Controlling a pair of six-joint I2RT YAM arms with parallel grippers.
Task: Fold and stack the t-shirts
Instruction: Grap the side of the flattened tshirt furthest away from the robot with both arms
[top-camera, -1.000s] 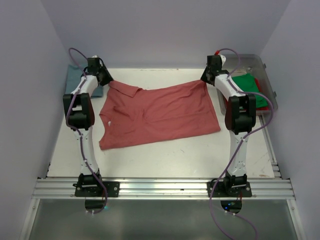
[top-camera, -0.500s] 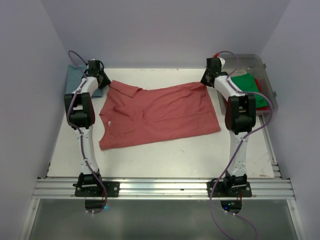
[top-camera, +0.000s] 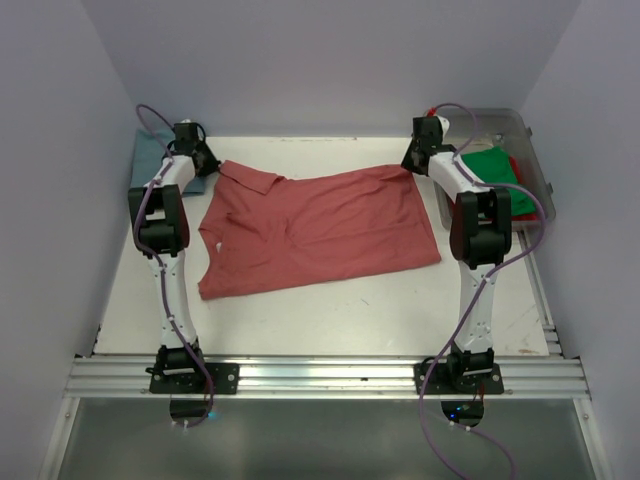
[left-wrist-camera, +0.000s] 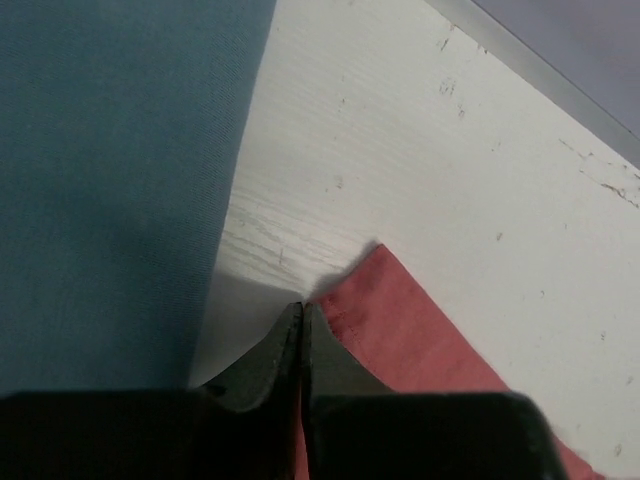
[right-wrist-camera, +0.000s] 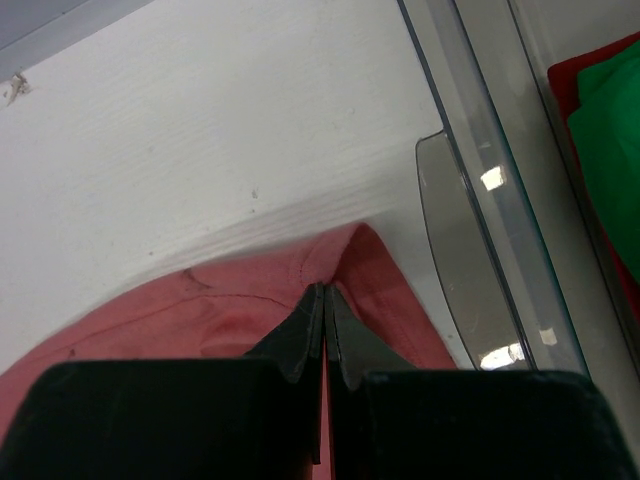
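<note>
Salmon-red t-shirt: the soft, plain-cloth salmon-red t-shirt (top-camera: 320, 230) lies spread out across the middle of the table, collar end to the left and hem to the right. Both far corners are drawn toward the grippers.
Left gripper: the black two-finger left gripper (left-wrist-camera: 302, 310) has its fingers pressed together on the far left edge of the salmon-red t-shirt, with a thin sliver of red cloth showing between them.
Right gripper: the black two-finger right gripper (right-wrist-camera: 322, 292) is clamped on the shirt's far right corner, where the cloth bunches into a small ridge at the fingertips.
Teal-blue t-shirt: the dusty teal-blue t-shirt (top-camera: 148, 150) lies flat in the far left corner, just beside the left gripper. A strip of bare table separates it from the salmon-red cloth.
Green t-shirt: the bright green t-shirt (top-camera: 492, 165) lies inside the bin.
Red t-shirt: the red t-shirt (top-camera: 522, 197) lies under the green one, showing at its edges.
Bin: the clear plastic bin (top-camera: 535, 150), rectangular, stands at the far right, just beside the right gripper.
Table: the white table (top-camera: 330, 310) shows wood grain and small scuffs.
</note>
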